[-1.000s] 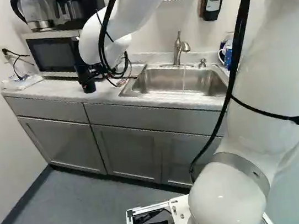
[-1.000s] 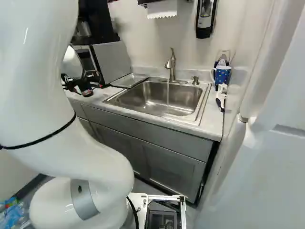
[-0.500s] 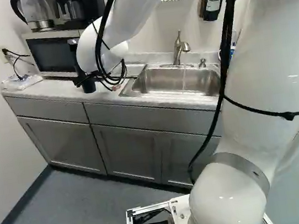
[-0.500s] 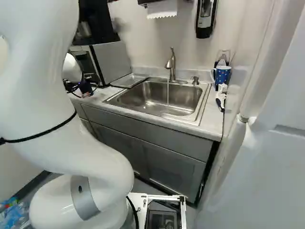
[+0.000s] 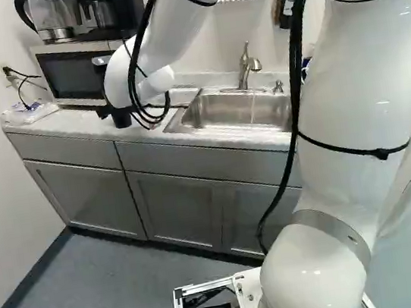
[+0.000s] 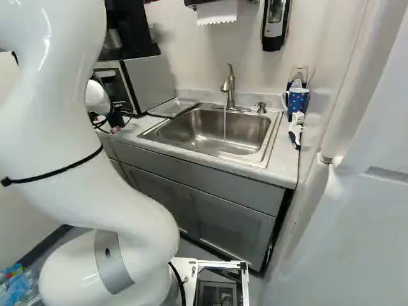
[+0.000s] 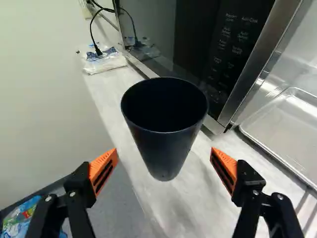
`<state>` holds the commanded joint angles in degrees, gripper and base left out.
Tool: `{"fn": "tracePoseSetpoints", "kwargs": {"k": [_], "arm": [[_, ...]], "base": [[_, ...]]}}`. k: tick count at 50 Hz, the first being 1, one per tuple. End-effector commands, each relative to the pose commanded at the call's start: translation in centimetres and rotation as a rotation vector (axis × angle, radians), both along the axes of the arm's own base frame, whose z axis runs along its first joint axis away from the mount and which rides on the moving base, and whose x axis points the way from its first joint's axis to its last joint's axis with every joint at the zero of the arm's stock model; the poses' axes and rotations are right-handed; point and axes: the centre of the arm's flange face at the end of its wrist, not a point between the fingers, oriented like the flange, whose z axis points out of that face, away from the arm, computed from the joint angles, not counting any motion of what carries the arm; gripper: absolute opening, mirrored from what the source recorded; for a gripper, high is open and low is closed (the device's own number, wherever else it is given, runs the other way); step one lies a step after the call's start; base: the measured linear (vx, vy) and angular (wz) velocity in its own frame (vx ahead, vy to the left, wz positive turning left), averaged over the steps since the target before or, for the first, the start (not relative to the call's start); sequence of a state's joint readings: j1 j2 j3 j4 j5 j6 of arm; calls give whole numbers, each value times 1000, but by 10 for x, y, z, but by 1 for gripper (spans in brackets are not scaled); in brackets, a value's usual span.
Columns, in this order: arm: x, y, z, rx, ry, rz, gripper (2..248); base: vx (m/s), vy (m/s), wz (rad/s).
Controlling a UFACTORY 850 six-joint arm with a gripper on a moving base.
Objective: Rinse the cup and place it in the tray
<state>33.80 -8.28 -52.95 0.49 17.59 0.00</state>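
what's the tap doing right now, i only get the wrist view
Observer: Water is running from the faucet into the sink.
Operator: ok and where's the sink from that metal tray i can see
Observer: Right beside the tray, on the side away from the microwave.
Operator: anything standing past the sink, on the side opposite the tray
Observer: Yes, a blue spotted mug stands there, near the back wall.

Jaws wide apart (generously so)
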Motion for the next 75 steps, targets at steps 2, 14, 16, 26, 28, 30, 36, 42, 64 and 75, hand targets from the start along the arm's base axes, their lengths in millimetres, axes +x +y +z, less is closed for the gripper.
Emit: {"fn": "tracePoseSetpoints", "kwargs": {"k": [2,14,16,26,28,30,36,42,64,75], "arm": [[1,1,-2,4,-1,-2,247],[4,5,-11,30,-14,-15,247],[5,6,-13,34,-20,-15,247],[8,8,-18,60,-61,-16,247],[9,8,-19,66,-70,-16,247],[10,9,-20,71,-79,-16,247],[12,10,-23,89,-106,-17,247],[13,11,-26,106,-133,-17,247],[3,11,-36,168,-229,-8,247],[-7,5,-40,193,-268,-8,247]], "base": [[0,0,0],[0,0,0],[0,0,0],[0,0,0],[0,0,0],[0,0,0],[0,0,0],[0,0,0],[0,0,0],[0,0,0]]}}
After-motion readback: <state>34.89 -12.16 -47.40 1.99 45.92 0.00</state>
